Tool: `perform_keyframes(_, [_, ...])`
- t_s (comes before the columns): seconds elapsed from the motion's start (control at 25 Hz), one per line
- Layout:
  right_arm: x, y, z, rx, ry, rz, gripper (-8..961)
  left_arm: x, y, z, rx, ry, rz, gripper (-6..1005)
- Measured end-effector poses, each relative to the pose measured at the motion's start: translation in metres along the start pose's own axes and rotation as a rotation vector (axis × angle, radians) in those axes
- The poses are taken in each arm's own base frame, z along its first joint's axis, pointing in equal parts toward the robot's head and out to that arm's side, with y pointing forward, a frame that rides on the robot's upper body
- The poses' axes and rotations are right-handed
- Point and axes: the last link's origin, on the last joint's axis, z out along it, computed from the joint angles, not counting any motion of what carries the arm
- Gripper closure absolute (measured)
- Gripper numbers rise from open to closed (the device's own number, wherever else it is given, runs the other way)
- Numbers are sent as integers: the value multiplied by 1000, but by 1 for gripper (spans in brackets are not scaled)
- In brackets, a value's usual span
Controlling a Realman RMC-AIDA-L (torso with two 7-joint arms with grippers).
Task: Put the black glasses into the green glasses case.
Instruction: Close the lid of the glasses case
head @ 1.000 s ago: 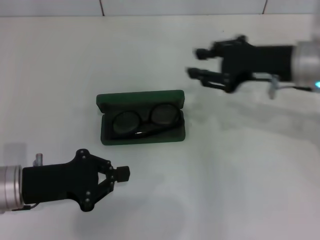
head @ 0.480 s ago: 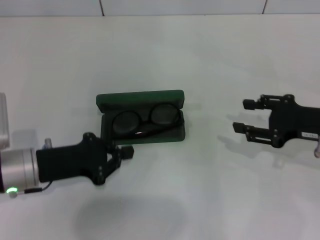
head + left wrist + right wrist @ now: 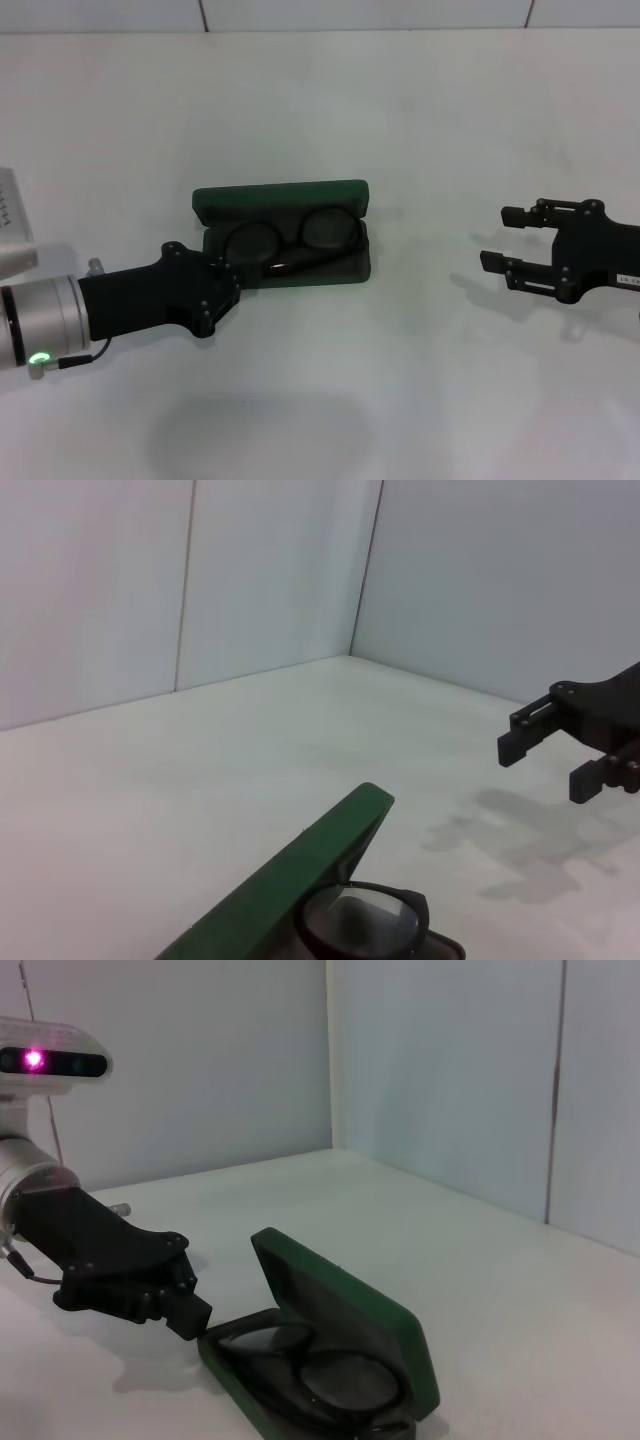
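The green glasses case (image 3: pixel 280 197) lies open on the white table, lid standing at the far side. The black glasses (image 3: pixel 300 238) lie folded inside the tray, both lenses showing. My left gripper (image 3: pixel 232 283) is shut, and its tip hovers above the case's near left corner. The right wrist view shows that left gripper (image 3: pixel 186 1312) just above the end of the case (image 3: pixel 345 1310) with the glasses (image 3: pixel 320 1375) inside. My right gripper (image 3: pixel 500 240) hovers open well to the right of the case, holding nothing. In the left wrist view I see the lid (image 3: pixel 300 875), one lens of the glasses (image 3: pixel 360 925) and the right gripper (image 3: pixel 545 750) farther off.
The white table (image 3: pixel 400 400) spreads all around the case. A white block (image 3: pixel 12 230) shows at the left edge beside my left arm. Pale walls close the table's far side.
My left gripper has advanced up and right until its tip is over the case's near left corner. The right gripper has dropped from the far right and settled to the right of the case.
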Motion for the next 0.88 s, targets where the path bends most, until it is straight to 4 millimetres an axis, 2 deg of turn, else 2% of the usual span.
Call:
perform_keyframes(0.4, [5, 1, 2, -7, 8, 4, 351, 2, 8, 15, -38, -4, 5, 978])
perform_keyframes(0.64, [5, 2, 3, -11, 10, 4, 351, 7, 3, 26, -23, -15, 6, 976])
perform_keyframes(0.88, [5, 2, 2, -14, 8, 4, 352, 6, -3, 28, 7, -29, -7, 974])
